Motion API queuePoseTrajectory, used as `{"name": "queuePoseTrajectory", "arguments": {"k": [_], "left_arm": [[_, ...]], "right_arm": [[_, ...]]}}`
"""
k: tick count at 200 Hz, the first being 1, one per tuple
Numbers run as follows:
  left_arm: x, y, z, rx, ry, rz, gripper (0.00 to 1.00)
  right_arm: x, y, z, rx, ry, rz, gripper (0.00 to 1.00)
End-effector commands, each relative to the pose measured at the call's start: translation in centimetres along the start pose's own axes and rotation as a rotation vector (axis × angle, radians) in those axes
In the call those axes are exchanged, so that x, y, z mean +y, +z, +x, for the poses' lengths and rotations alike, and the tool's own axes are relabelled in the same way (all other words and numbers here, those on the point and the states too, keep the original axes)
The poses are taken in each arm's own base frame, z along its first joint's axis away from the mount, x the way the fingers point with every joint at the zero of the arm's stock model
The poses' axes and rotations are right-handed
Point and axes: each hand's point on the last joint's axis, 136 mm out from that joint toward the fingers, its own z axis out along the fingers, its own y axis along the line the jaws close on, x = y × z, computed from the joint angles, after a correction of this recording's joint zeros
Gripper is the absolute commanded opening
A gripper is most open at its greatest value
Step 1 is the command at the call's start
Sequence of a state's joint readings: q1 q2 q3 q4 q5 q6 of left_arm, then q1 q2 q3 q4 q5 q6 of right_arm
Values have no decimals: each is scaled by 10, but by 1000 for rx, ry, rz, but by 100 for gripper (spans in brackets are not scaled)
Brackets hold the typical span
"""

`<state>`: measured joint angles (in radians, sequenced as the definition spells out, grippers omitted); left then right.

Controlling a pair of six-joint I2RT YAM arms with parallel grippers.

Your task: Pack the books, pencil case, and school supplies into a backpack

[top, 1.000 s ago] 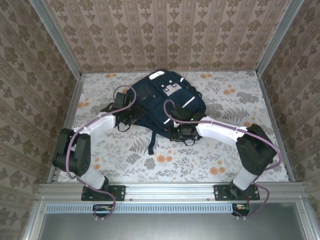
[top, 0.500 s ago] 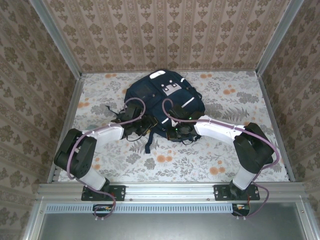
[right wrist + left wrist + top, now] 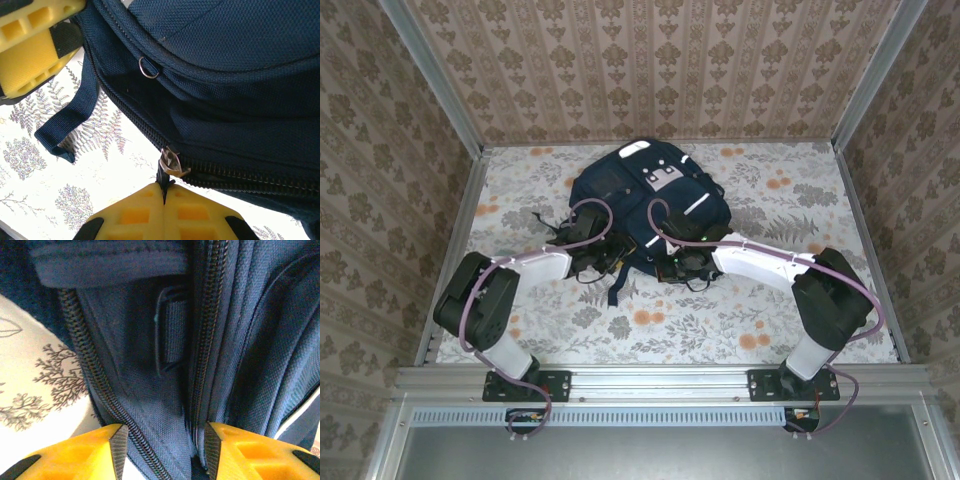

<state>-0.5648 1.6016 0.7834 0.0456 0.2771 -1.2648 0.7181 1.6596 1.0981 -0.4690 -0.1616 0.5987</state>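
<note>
**Top external.** The backpack (image 3: pixel 650 205) lies flat on the floral worktop (image 3: pixel 800 200). It is navy and rounded, with a white diagonal stripe and white and grey patches on its upper face. The left arm (image 3: pixel 535 265) reaches to the backpack's near-left edge. The right arm (image 3: pixel 760 262) reaches to its near edge, just right of a dangling strap (image 3: pixel 617 290).

**Left wrist.** The left jaws stand apart with a ridge of the backpack's coarse weave between them. I cannot tell whether they pinch it or only straddle it. 2 zipper tracks run up the backpack's side, 1 on the left (image 3: pixel 80 340) and 1 on the right (image 3: pixel 205 315), with a small webbing loop (image 3: pixel 172 330) between them.

**Right wrist.** The right jaws are pressed together on the zipper pull (image 3: pixel 170 165), at the backpack's lower seam. To the pull's left the teeth look meshed, and to its right the seam looks parted. A metal ring (image 3: pixel 148 67) sits higher on the backpack.

The step in hand appears to be working the main zip. Which way it is meant to run I cannot judge. The next move calls for drawing the pull steadily along the curved track while the left jaws keep the fabric taut. Soft cloth could bunch and jam the slider.
</note>
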Motion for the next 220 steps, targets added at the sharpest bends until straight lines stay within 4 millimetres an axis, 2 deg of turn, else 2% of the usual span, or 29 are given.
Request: {"name": "queuePoseTrajectory", "arguments": {"k": [1,72,95,108,123,131,168,182,192,205,220], "left_arm": [[16,-10,0,-40,-25,-55,47],[2,11,5,11,-64,60,40],[-4,14,-2,-9,-46,71,33],[-3,15,-7,-26,-40,64,25],[0,14,-11,-48,-29,40,15],[1,12,-13,-58,-21,29,12],[7,8,-18,-72,-1,1,6],[6,7,-18,-70,6,7,5],[2,7,-17,-63,16,22,5],[-5,7,-15,-48,31,51,5],[-15,6,-12,-32,51,86,4]], "right_arm": [[5,-8,-3,-25,-5,-11,0],[4,-11,0,-23,-7,-13,0],[2,-13,3,-17,-7,-6,0],[-4,-14,6,-14,-7,20,0],[-17,-18,6,-33,-12,86,0],[-32,-21,13,-19,-11,156,0],[-90,-49,15,-82,17,410,0],[-104,-57,14,-103,43,453,0],[-101,-61,11,-114,23,445,0],[-86,-63,8,-113,-20,405,0],[-64,-64,4,-119,-72,387,21]]}}
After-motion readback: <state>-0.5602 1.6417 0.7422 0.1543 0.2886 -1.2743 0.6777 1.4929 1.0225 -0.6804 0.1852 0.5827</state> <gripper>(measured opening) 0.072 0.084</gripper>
